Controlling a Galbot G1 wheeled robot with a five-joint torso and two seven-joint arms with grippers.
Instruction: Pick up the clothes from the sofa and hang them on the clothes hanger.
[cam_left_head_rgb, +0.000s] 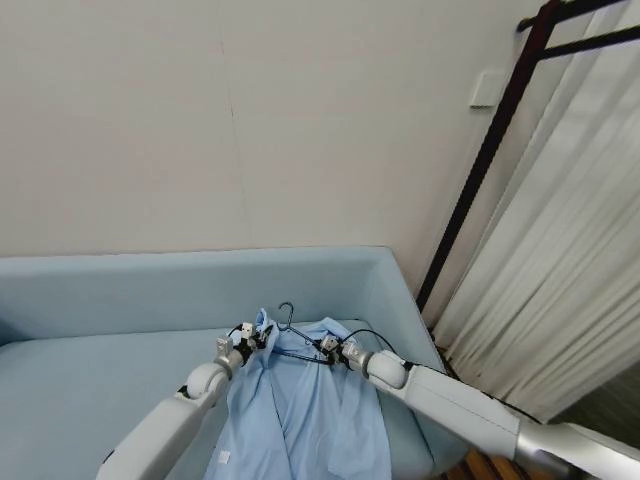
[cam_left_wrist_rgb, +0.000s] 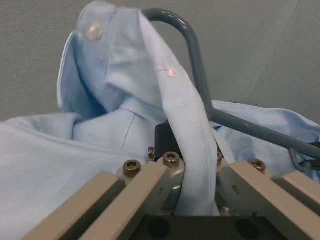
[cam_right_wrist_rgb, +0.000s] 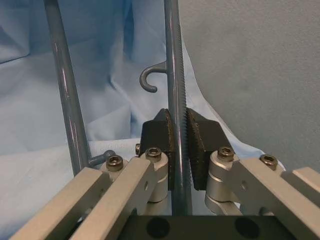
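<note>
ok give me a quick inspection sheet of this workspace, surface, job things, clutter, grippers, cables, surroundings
surface: light blue sofa, with the garment spread on its seat
job's things: light blue shirt lying on the seat, on a grey metal hanger whose hook stands up by the collar
clutter: nothing seen
grippers: left gripper at the collar, shut on the shirt fabric; right gripper shut on the hanger's bar
cables: thin black cable looping over the right wrist
surroundings: plain wall, dark rack leaning up on the right, white curtain beside it
</note>
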